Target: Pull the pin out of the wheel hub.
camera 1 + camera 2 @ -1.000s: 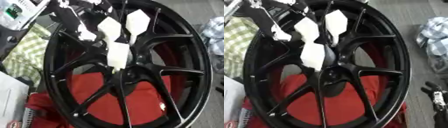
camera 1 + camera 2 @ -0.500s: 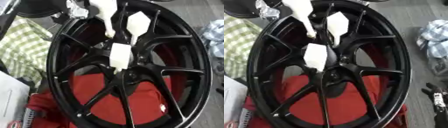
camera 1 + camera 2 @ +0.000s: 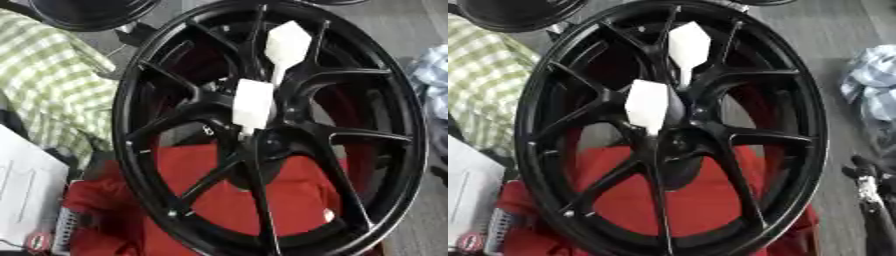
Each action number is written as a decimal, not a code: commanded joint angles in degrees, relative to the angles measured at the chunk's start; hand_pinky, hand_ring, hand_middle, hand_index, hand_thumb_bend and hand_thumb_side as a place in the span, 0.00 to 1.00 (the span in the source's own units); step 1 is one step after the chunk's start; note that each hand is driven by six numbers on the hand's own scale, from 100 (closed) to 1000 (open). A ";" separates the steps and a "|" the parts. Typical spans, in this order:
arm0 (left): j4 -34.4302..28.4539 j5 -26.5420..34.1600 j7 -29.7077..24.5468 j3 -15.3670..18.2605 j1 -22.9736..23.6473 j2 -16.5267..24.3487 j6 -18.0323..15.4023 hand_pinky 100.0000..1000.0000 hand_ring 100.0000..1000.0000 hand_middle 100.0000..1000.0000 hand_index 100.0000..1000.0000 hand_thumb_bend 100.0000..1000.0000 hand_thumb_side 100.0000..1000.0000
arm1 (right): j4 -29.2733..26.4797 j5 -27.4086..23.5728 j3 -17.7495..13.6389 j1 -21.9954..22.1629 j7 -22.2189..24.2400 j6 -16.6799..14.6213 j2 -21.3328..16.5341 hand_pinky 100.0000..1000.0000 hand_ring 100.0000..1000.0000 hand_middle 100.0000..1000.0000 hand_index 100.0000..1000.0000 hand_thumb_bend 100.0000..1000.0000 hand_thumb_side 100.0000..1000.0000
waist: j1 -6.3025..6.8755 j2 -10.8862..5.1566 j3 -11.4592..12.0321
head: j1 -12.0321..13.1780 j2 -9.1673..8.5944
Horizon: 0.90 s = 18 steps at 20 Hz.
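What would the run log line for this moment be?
wheel hub: on red cloth | white pins: two remaining | hands: one in view, at lower right edge

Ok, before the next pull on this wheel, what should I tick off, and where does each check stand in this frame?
1. Pins left in the hub: two white pins remain, one near the centre and one further up. Not ok, task unfinished.
2. Hand in place to grasp a pin: one hand partly in view, away from the pins. Not ok.
3. Access to pins: both unobstructed from above. Ok.
4. Wheel supported: lies over red cloth. Whether it is steady, cannot tell.
5. Surroundings near the rim: checked cloth at left, bluish cloth at right, both outside the rim. Ok.
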 commanded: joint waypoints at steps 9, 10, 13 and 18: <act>-8.18 2.44 16.12 12.60 25.89 12.48 -0.64 0.52 0.48 0.30 0.52 0.00 0.19 | -1.40 -4.50 -1.80 0.51 0.42 -1.98 -1.31 1.00 0.81 0.81 0.78 0.00 0.56 | -1.73 -2.51 1.25 | -2.03 -0.06; -8.37 1.32 16.90 13.39 27.88 12.49 -0.40 0.55 0.52 0.38 0.59 0.00 0.19 | -1.40 -4.52 -1.87 0.50 0.38 -2.03 -1.14 1.00 0.81 0.81 0.78 0.00 0.56 | -1.87 -2.44 1.27 | -2.08 -0.17; -8.10 -0.72 20.33 16.00 33.77 12.13 0.37 0.60 0.62 0.50 0.71 0.00 0.19 | -1.40 -4.44 -2.04 0.46 0.18 -2.13 -0.56 1.00 0.81 0.81 0.78 0.00 0.56 | -2.25 -2.18 1.32 | -2.27 -0.26; -5.29 -2.00 20.90 18.42 38.98 10.99 2.15 0.72 0.83 0.83 0.95 0.00 0.89 | -1.40 -4.19 -2.00 0.32 0.10 -1.96 -0.36 1.00 0.81 0.81 0.78 0.00 0.56 | -2.31 -2.01 1.36 | -2.28 -0.25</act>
